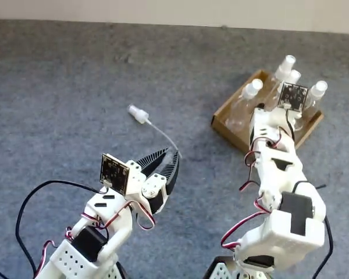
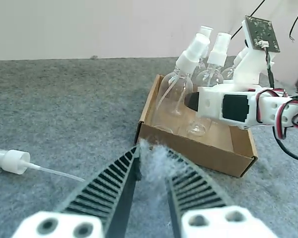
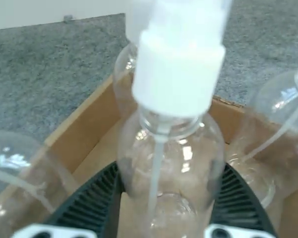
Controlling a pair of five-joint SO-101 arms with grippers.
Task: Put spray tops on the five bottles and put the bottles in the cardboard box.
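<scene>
The cardboard box (image 1: 224,125) sat cornerwise far right on the carpet (image 1: 75,75) with loads of open room to its left, and the right gripper (image 3: 171,171) was inside it, clamped on an upright bottle (image 3: 169,129) whose base was cut off. The loose spray top (image 1: 138,114) lay flat, head pointing far-left, tube trailing to the left gripper (image 1: 173,153), jaws shut on a small white fluffy tuft.
</scene>
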